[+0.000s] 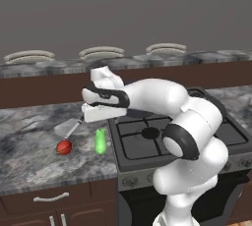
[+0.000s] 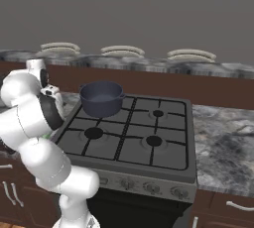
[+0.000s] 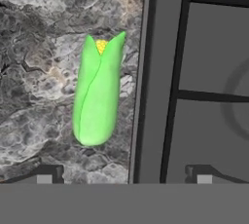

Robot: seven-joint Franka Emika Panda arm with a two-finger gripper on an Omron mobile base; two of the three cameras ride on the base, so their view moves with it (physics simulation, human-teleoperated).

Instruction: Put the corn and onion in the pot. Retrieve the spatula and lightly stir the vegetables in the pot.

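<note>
The corn [image 3: 97, 91], a light-green cob with a yellow tip, lies on the marble counter just left of the stove edge; it also shows as the corn [image 1: 101, 141]. My gripper [image 3: 121, 177] hovers above it, open and empty, its two fingertips [image 3: 44, 175] spread wide over the counter and the stove rim. The red-orange onion [image 1: 64, 147] rests left of the corn. The spatula [image 1: 72, 128] lies behind the onion, its handle pointing toward it. The dark blue-grey pot [image 2: 101, 98] stands on the stove's back left burner.
The black gas stove [image 2: 134, 133] has iron grates. Marble counter [image 1: 34, 161] extends left of it, with drawers below. A raised back ledge has the backs of stools showing behind it. My bulky white arm [image 1: 182, 136] leans over the stove front.
</note>
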